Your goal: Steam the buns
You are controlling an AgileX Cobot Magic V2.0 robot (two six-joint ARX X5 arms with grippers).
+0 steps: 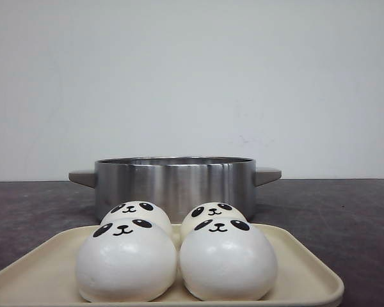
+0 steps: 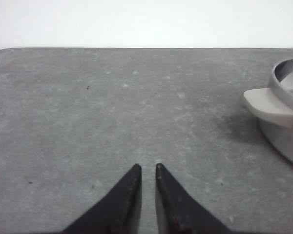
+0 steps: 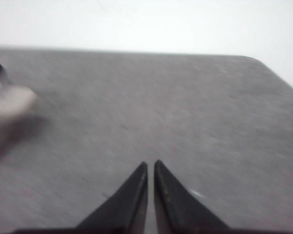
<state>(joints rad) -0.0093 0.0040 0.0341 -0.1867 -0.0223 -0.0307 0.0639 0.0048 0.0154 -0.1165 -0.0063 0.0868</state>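
Observation:
Several white panda-faced buns sit on a cream tray (image 1: 307, 265) at the front: two near ones (image 1: 126, 262) (image 1: 228, 261) and two behind (image 1: 136, 212) (image 1: 211, 213). A steel pot (image 1: 174, 182) with grey handles stands just behind the tray; part of it shows in the left wrist view (image 2: 285, 112) and, blurred, in the right wrist view (image 3: 5, 109). My left gripper (image 2: 147, 166) is shut and empty over bare table, left of the pot. My right gripper (image 3: 151, 163) is shut and empty over bare table, right of the pot. Neither gripper shows in the front view.
The dark grey tabletop (image 1: 345, 211) runs to a white wall behind. The table's far edge and rounded corners show in the left wrist view (image 2: 10, 51) and the right wrist view (image 3: 256, 59).

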